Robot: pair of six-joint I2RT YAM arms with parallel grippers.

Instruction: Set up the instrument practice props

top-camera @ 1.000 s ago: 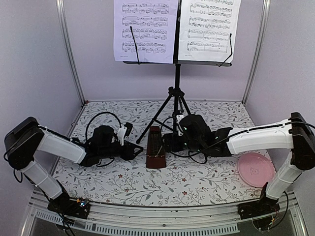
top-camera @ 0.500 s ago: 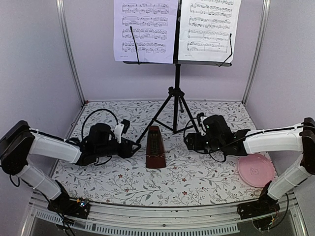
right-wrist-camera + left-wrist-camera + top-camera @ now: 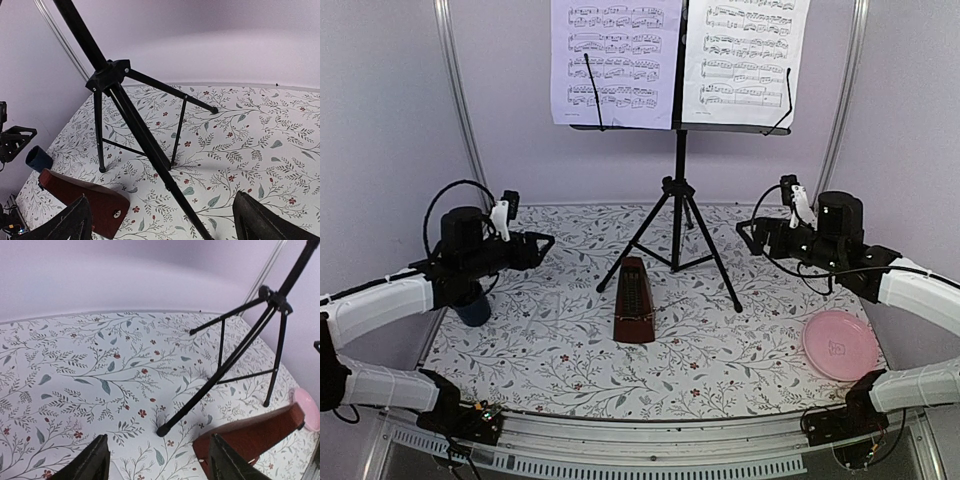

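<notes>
Left gripper (image 3: pixel 544 240) at mid-left of the overhead view, raised above the counter (image 3: pixel 720 365), jaws apart with only air between. In the left wrist view, two dark wedge-shaped fingers (image 3: pixel 95 462) at the bottom edge, plainly separated. Right gripper (image 3: pixel 744 232) at mid-right, likewise raised, jaws spread wide and empty, its blunt dark fingers (image 3: pixel 72 222) at the bottom corners of the right wrist view.

Tall black tripod music stand (image 3: pixel 678 170) at centre back: thin metal tube upright, three slim legs splayed, small rounded feet touching the cloth. Two white sheets of printed music (image 3: pixel 615 60) side by side at top centre, resting on the stand's narrow black ledge, each crossed by a thin black wire arm.

Dark-red wooden pyramid metronome (image 3: pixel 635 300) upright at centre, just in front of the tripod legs, between the two grippers and well apart from both. Smooth glossy sides, darker front face.

Counter covered in white cloth printed with grey-green leaf sprigs and small red flowers. Dark blue mug (image 3: pixel 473 310) at left, partly hidden beneath the left arm. Round pink plate (image 3: pixel 840 343) flat at lower right, smooth, faint mark at its middle.
</notes>
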